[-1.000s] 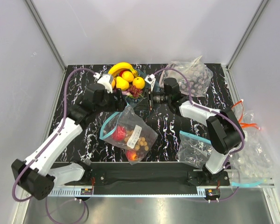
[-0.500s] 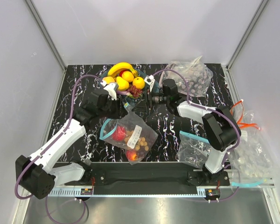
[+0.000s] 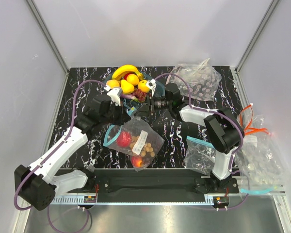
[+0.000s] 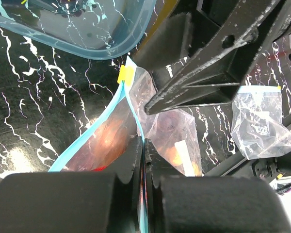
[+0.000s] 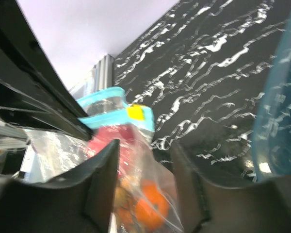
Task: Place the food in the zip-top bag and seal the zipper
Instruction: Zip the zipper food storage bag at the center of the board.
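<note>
The zip-top bag lies mid-table holding a red apple, a tan nut cluster and more fruit. My left gripper is shut on the light-blue zipper near the bag's far corner. From the other side my right gripper is open, its fingers either side of that corner, where a yellow tab marks the strip's end. Banana, yellow fruits, an orange and grapes remain in the bowl.
The bowl's blue rim sits just beyond both grippers. A wrinkled clear bag lies at the back right, another by the right arm's base, and a third off the table's right edge.
My left gripper came down from the bowl to the bag's mouth and closed on the zipper. My right gripper slid left to the bag's corner and its jaws widened.
</note>
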